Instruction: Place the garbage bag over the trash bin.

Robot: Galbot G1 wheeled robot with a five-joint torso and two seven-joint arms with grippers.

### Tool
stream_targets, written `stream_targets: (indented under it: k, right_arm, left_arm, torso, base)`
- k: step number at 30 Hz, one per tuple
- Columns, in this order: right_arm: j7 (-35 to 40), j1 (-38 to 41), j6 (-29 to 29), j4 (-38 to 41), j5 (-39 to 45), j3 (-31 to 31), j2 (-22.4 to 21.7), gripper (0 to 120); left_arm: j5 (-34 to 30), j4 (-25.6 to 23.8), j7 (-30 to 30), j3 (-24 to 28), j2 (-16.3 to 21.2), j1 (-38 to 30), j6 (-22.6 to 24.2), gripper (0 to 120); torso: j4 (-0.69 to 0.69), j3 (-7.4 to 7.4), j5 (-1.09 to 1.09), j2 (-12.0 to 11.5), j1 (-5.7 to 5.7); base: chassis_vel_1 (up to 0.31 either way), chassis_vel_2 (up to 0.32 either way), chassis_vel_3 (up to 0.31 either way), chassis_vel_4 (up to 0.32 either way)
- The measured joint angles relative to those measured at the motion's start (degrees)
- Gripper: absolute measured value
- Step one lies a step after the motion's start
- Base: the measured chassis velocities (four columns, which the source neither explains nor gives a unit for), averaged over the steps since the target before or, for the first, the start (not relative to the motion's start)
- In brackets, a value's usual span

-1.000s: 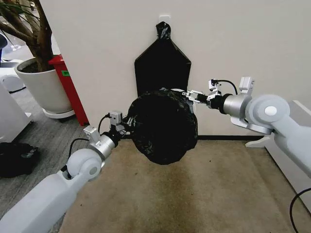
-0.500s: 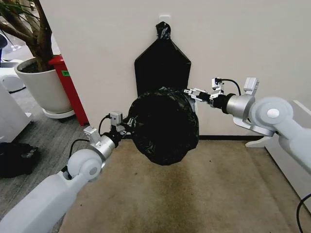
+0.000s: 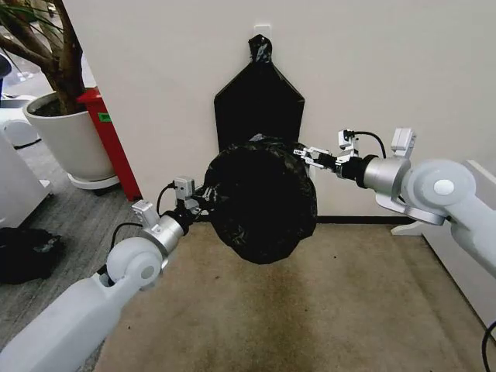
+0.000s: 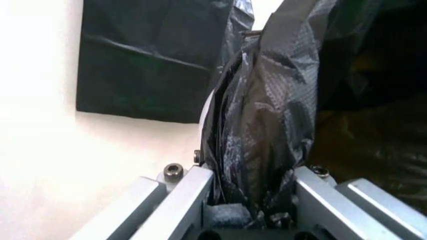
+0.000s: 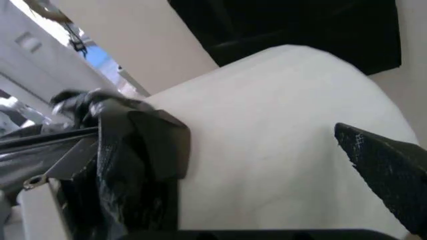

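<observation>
Bag [image 3: 260, 203] held by the left jaws alone, covering the bin's mouth. Left jaws [image 4: 253, 200] clamped on a bunched fold of film, anchoring that side. Right jaws [image 3: 304, 154] open at the opposite edge, apparently to draw it down over the white bin [image 5: 280, 135] wall just beside. Bin's contents hidden beneath the bag.

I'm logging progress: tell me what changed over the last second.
The right gripper barely moved, staying open at the garbage bag's edge. The left gripper stayed clamped on the bag's other side; the trash bin kept its place.
</observation>
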Motion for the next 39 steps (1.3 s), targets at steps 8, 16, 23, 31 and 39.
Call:
stream_targets:
  k: [8, 16, 23, 31, 39]
  right_arm:
    - [-1.6, -1.9, -0.2, 0.3, 1.1, 2.3, -0.4, 100]
    - [-0.4, -3.9, -0.8, 3.8, 2.2, 3.6, -0.6, 100]
    - [-0.5, -4.0, -0.6, 3.7, 2.7, 4.3, -0.7, 100]
    - [5.8, -7.4, 0.7, 6.9, 6.1, 10.1, -0.4, 100]
    - [14.2, -22.1, 1.5, 11.8, 7.7, 23.6, 1.8, 100]
  left_arm:
    - [-1.4, -0.3, -0.5, -0.1, 0.2, 0.3, 0.8, 0]
    - [-1.8, 0.4, -2.0, 0.9, -0.6, -0.4, 2.1, 0]
    - [-4.6, 0.6, -2.9, 0.8, -0.6, -0.1, 3.2, 0]
    - [-14.8, 0.6, -12.2, 0.2, -2.0, -0.7, 5.6, 0]
    - [-29.5, -1.4, -26.0, -0.1, -3.1, -1.7, 8.9, 0]
  torso:
    - [0.0, 0.0, -0.01, 0.0, 0.0]
    - [-0.01, 0.0, -0.02, 0.0, 0.0]
    - [0.0, 0.0, -0.01, 0.0, 0.0]
    - [0.0, 0.0, -0.02, 0.0, 0.0]
    - [-0.01, 0.0, 0.0, 0.0, 0.0]
  base:
    - [0.0, 0.0, 0.0, 0.0]
    - [0.0, 0.0, 0.0, 0.0]
    - [0.0, 0.0, 0.0, 0.0]
    - [0.0, 0.0, 0.0, 0.0]
    - [0.0, 0.0, 0.0, 0.0]
